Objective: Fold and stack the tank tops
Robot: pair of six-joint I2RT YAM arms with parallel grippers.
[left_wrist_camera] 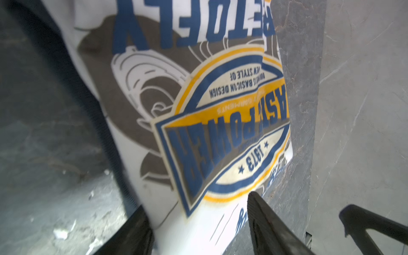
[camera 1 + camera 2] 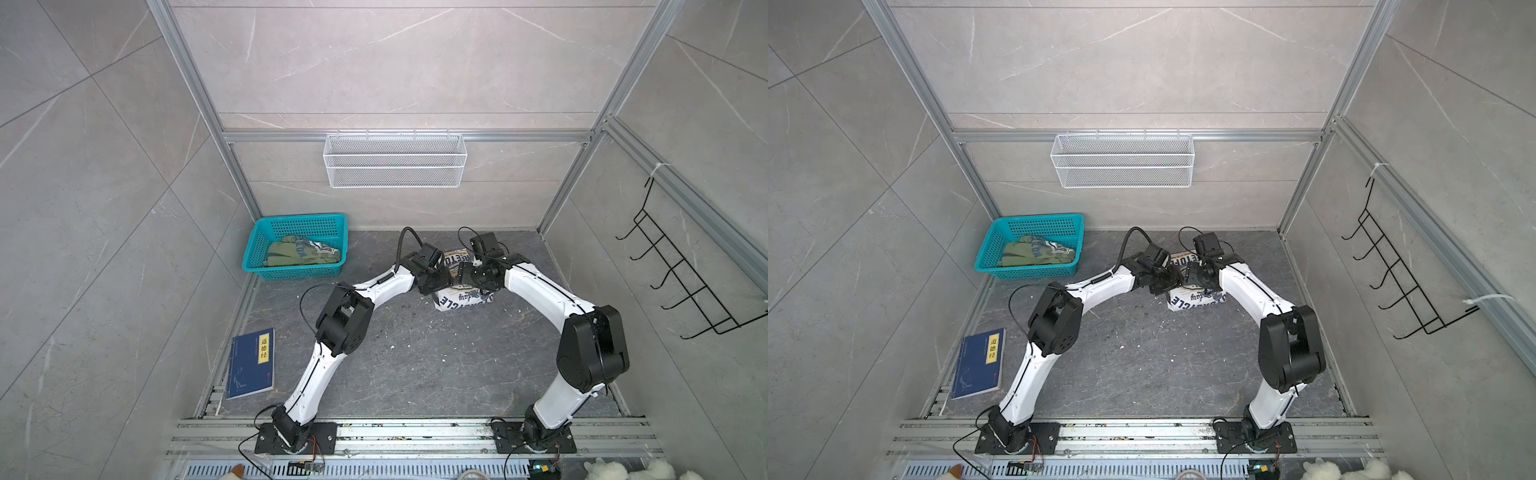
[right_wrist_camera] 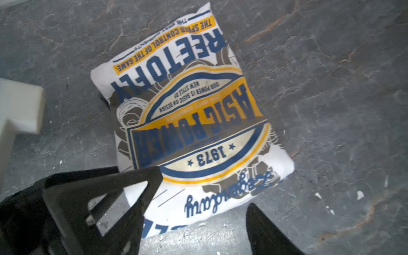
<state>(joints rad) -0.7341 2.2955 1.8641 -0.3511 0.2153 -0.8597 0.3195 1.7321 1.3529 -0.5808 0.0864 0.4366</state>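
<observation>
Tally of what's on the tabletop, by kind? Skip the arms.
Tank tops: 2 (white tank top lying folded; olive green tank top in the teal basket)
Baskets: 1 (teal basket)
Books: 1 (dark blue book)
Total: 4

The left arm and right arm are built of curved white link shells joined by bulky black joint housings. Thin black cables are looped outside. Black screwed base plates are seen at six o'clock.
</observation>
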